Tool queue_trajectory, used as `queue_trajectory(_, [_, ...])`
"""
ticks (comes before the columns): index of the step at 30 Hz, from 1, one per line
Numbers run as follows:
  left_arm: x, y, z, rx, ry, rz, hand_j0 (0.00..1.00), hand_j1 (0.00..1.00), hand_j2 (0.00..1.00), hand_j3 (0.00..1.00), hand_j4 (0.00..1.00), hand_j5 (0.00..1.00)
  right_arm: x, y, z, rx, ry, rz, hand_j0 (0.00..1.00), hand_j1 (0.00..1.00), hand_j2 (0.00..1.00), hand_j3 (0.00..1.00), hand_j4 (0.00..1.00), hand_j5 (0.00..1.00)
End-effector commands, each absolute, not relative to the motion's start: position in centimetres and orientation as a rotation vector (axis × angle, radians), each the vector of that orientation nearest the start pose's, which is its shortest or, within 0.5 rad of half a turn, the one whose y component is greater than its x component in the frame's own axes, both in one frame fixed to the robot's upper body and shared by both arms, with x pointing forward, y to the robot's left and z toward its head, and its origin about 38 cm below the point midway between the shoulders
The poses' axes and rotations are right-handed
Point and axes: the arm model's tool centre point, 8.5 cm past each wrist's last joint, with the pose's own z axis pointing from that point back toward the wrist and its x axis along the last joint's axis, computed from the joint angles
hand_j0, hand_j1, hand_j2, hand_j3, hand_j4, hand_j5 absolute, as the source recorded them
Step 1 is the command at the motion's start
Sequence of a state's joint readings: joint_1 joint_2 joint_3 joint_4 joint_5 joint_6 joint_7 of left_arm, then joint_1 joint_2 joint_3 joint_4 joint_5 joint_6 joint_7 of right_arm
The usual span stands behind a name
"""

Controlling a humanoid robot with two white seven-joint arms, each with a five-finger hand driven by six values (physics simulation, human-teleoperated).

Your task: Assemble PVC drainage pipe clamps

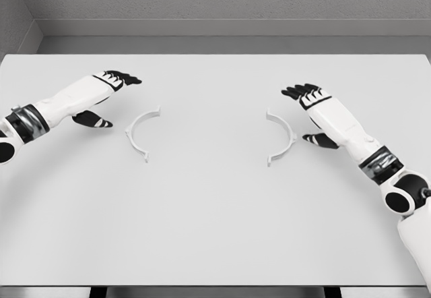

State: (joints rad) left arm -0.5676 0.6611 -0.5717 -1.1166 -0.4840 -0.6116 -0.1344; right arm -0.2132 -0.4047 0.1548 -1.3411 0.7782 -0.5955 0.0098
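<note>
Left robot hand (108,90) hovering over the tabletop (215,210) at upper left, fingers extended and relaxed, thumb hanging below, gripping nothing. Right robot hand (311,106) mirroring it at upper right, dark fingers stretched toward the far edge, thumb jutting inward, likewise gripping nothing. Lying just inboard of the left robot hand: left clamp half (138,134), a white semicircular piece, flat on the surface, its bow bulging toward the left robot hand and its open side facing centre, small flanges showing at both ends. Lying just inboard of the right robot hand: right clamp half (285,136), same white arc, bow bulging toward the right robot hand, open side facing centre, right thumb tip sitting close beside its curve, contact not discernible. Sitting well apart from one another, open sides facing across bare white surface. Grey wall (215,1) rising behind the far edge.
</note>
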Motion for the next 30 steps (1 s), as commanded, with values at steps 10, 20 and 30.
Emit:
queue_trajectory(10, [46.0, 31.2, 13.2, 0.446, -1.594, -1.656, 1.0, 1.0, 1.0, 1.0, 1.0, 1.0, 40.7, -29.5, 9.3, -0.61, -1.734, 1.38, 1.0, 1.0, 1.0, 1.0, 1.0, 1.0])
queue_trajectory(20, [46.1, 30.9, 12.6, 0.438, -1.588, -1.651, 1.0, 1.0, 1.0, 1.0, 1.0, 1.0, 40.9, -28.7, 9.3, -0.596, -1.751, 1.368, 1.0, 1.0, 1.0, 1.0, 1.0, 1.0])
queue_trajectory(30, [46.6, 31.8, 12.0, 0.446, -1.556, -1.626, 1.0, 1.0, 1.0, 1.0, 1.0, 1.0, 41.2, -28.4, 10.2, -0.607, -1.775, 1.368, 1.0, 1.0, 1.0, 1.0, 1.0, 1.0])
